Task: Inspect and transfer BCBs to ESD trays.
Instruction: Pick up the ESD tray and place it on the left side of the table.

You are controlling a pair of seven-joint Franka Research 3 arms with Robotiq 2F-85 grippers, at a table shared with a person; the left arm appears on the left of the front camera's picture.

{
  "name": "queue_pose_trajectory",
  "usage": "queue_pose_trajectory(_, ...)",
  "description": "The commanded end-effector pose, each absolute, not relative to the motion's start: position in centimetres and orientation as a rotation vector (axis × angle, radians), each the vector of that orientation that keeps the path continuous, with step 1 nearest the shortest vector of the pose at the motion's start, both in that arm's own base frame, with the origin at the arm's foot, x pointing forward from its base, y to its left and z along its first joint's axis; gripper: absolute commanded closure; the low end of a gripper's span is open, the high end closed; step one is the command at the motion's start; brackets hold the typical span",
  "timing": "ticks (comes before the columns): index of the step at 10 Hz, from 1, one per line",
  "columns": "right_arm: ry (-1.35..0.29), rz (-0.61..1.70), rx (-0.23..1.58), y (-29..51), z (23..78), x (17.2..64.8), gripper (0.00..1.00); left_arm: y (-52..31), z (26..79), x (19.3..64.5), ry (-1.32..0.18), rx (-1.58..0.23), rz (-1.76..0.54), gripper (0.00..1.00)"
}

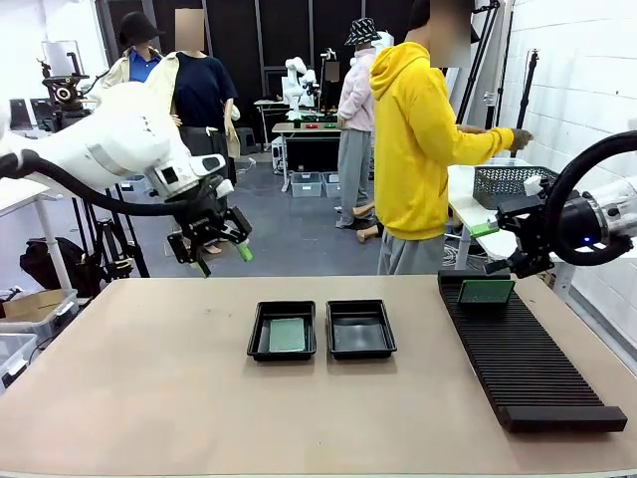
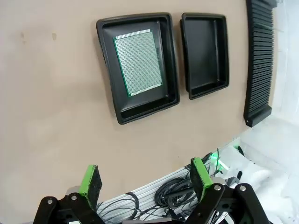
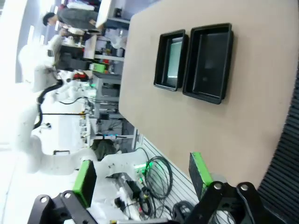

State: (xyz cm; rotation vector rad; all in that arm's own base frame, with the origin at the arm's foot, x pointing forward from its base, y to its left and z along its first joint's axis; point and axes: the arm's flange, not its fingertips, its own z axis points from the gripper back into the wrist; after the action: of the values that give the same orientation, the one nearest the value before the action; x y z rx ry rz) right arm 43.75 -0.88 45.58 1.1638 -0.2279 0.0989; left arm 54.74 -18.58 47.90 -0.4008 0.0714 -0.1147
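Note:
Two black ESD trays lie side by side mid-table. The left tray [image 1: 255, 337] [image 2: 107, 32] [image 3: 161, 56] holds one green BCB [image 1: 287, 335] [image 2: 138, 65] [image 3: 174, 57] lying flat. Beside it, the right tray [image 1: 360, 329] [image 2: 205, 56] [image 3: 209, 60] has a bare floor. Another BCB [image 1: 487, 291] stands upright at the far end of the rack. My left gripper [image 1: 216, 245] [image 2: 145, 177] hangs open high over the table's far left, nothing between its pads. My right gripper [image 1: 494, 247] [image 3: 142, 176] is open just above that standing board, apart from it.
A long black slotted rack [image 1: 532, 363] [image 2: 261, 60] [image 3: 285, 163] runs down the table's right side. A person in a yellow hoodie [image 1: 418, 149] stands at the far edge, reaching toward a grey mesh basket [image 1: 508, 181] on a side table.

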Motion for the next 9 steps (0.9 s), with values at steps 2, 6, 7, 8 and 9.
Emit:
queue_pose_trajectory(2, -0.176, 0.063, 1.268, -3.6, 44.6, 43.4, 0.00, -21.7, 45.8, 55.2, 0.107, -0.314, -0.109, 0.00)
queue_pose_trajectory(6, -0.159, 0.050, 1.275, -4.6, 44.0, 42.9, 0.00, -23.6, 42.7, 54.0, 0.068, -0.217, 0.007, 0.00)
queue_pose_trajectory(7, -0.159, 0.050, 1.275, -4.6, 44.0, 42.9, 0.00, -23.6, 41.8, 53.9, 0.053, -0.223, 0.042, 0.00)
queue_pose_trajectory(8, -0.159, 0.050, 1.275, -4.6, 44.0, 42.9, 0.00, -23.9, 40.8, 53.6, 0.029, -0.227, 0.066, 0.00)
queue_pose_trajectory(9, -0.159, 0.050, 1.275, -4.6, 44.0, 42.9, 0.00, -24.1, 39.7, 53.7, -0.002, -0.228, 0.079, 0.00)
